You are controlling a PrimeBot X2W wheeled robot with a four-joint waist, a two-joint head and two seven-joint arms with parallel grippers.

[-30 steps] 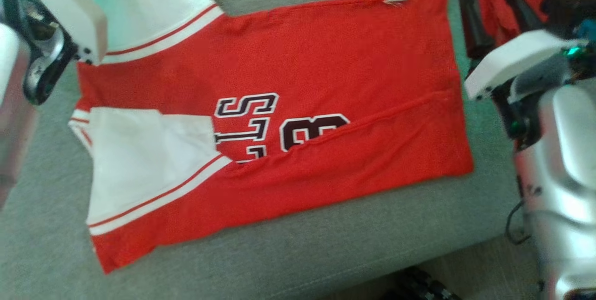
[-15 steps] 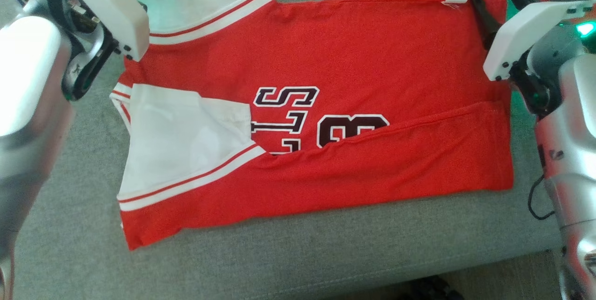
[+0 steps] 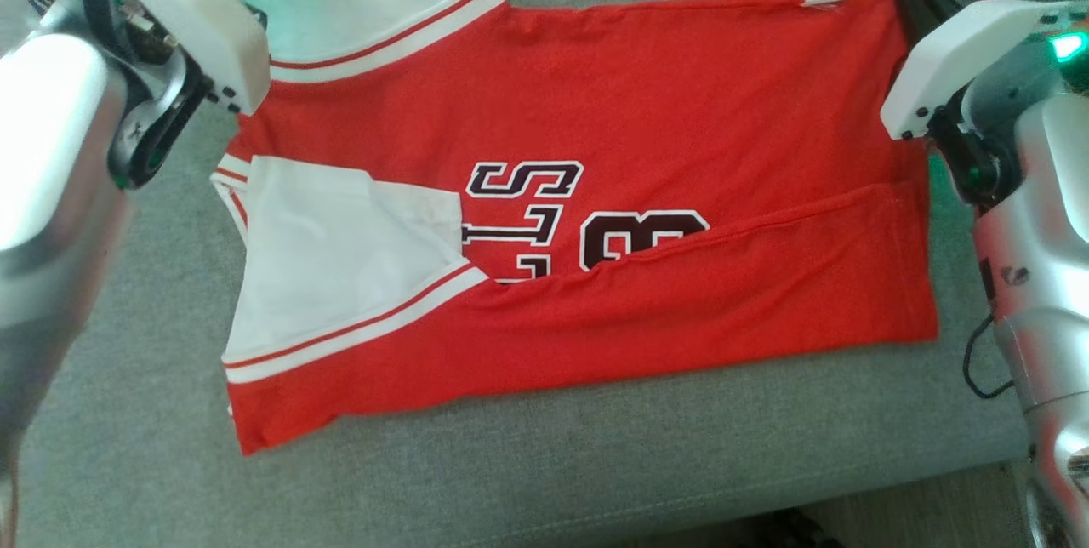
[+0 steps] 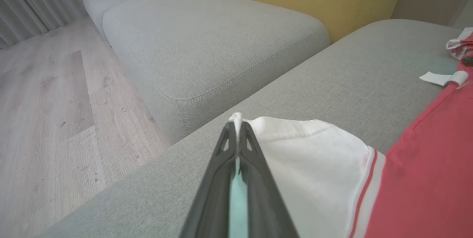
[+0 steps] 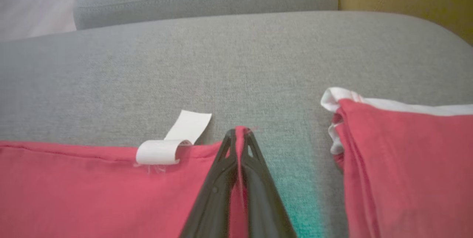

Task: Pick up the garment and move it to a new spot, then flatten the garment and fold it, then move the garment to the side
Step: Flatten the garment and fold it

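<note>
Position: red sports jersey (image 3: pixel 647 105) with white short sleeves and striped trim lies spread on the grey fabric sofa cushion (image 3: pixel 595 471), sleeve end toward the robot's left, hem toward its right. Cloth mostly flat, with light wrinkles along the near part.

Done, by the look of it: garment is placed and smoothed. The near long side is turned up over the body, its edge covering the lower part of the black white-outlined numerals (image 3: pixel 587 216). The near white sleeve (image 3: pixel 340 250) is tucked in over the chest.

In hand: the far long side.
- Left pincer (image 4: pixel 235 125), fingers closed together, pinches the tip of the far white sleeve (image 4: pixel 314 156).
- Right pincer (image 5: pixel 239 131), also closed, nips the far hem corner just beside the small white tag (image 5: pixel 173 143).

Likely the grips for drawing the far side toward the near one.

Left to do: second lengthwise fold, probably a crosswise fold after it, then the shift to the side.

Note: a plain red cloth with a white edge (image 5: pixel 406 164) sits near the right pincer, apart from the jersey. It is not part of the job.
</note>
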